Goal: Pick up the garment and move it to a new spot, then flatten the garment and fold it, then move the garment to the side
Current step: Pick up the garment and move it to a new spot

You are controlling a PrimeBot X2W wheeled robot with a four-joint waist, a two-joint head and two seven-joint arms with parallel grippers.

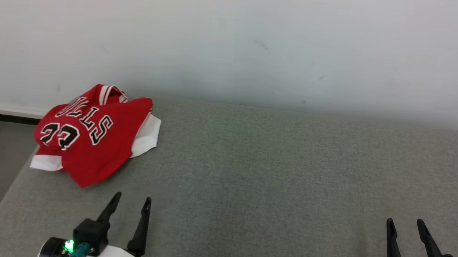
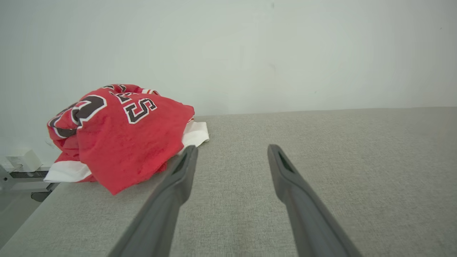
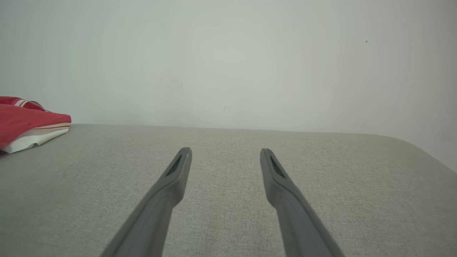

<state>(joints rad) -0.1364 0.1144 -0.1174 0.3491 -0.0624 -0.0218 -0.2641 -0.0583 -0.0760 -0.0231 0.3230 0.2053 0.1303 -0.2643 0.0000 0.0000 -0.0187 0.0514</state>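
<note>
Jersey (image 1: 93, 136) lies near, ahead-left of left gripper (image 1: 133, 196)
Both spread, empty; right gripper (image 1: 405, 220) well apart from it

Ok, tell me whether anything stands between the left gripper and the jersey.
Nothing visible does. Bare grey surface is all that separates the open left gripper from the crumpled red jersey, which lies ahead and to its left.

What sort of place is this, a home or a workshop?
Likely a robot test room, not a home: a grey fabric-covered surface against a plain white wall, with one crumpled red jersey lying on it.
</note>
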